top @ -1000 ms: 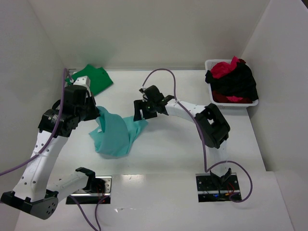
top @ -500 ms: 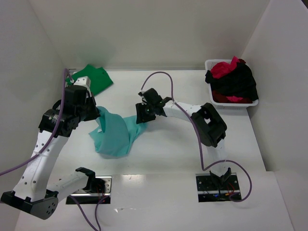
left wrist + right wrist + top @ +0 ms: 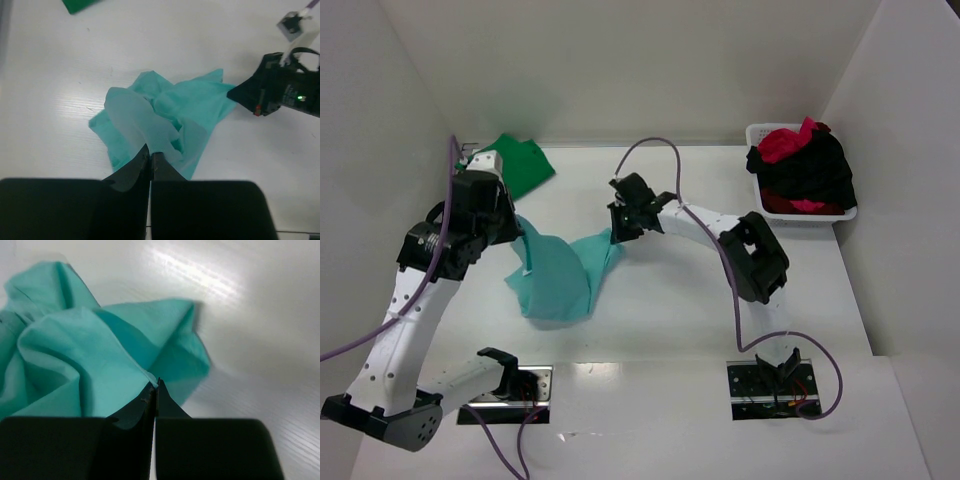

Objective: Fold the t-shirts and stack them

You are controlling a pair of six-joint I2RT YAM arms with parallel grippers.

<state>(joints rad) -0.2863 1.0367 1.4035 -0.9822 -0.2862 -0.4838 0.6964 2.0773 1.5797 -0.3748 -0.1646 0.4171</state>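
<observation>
Dark green t-shirt lies flat in the upper left corner of the white surface. Below and just right of it, the left gripper is pressed together on a raised fold of the teal t-shirt, which sits crumpled at left centre. The right gripper pinches that shirt's right corner. At the upper right, a white basket holds red and black clothes.
</observation>
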